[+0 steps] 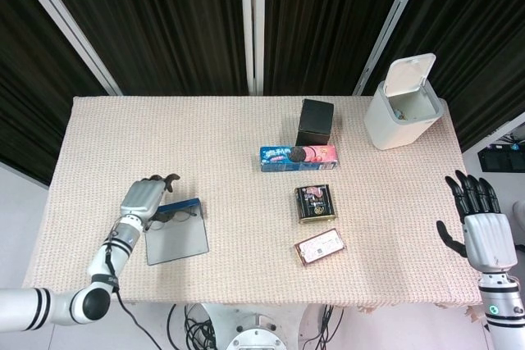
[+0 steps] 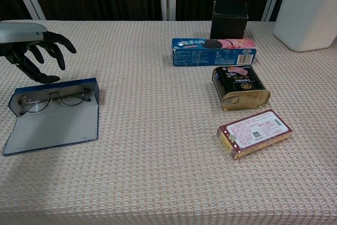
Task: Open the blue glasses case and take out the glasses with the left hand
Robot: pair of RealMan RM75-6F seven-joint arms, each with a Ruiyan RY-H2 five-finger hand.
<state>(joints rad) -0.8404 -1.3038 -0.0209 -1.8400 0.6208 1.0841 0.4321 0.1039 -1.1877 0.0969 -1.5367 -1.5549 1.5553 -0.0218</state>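
Surface [image 1: 164, 133]: a table under a woven beige cloth, dark curtains behind it.
Bin [image 1: 404, 104]: white, lid tipped up, at the 2 o'clock corner of the surface.
Case [image 2: 52, 115]: blue, lying open at 8 o'clock, its grey-lined flap flat toward the front edge.
Left hand [image 2: 32, 47]: raised just above the far rim of the case, fingers [image 2: 57, 51] spread and curved downward, gripping nothing, clear of the case in the chest view.
Right hand [image 1: 480, 219]: off the 4 o'clock edge of the surface, fingers splayed upward, holding nothing.
Cookie box [image 2: 214, 51]: blue and pink, lying lengthwise near the centre, at 12 o'clock of the tin.
Black box [image 2: 229, 18]: upright just behind the cookie box.
Tin [image 2: 240, 87]: dark and gold, lying on its side, between the cookie box and the packet.
Packet [image 2: 255, 133]: flat, red-edged, label up, at 6 o'clock of the tin.
Glasses [image 2: 52, 97]: thin-framed, resting inside the case against its far wall, lenses side by side.
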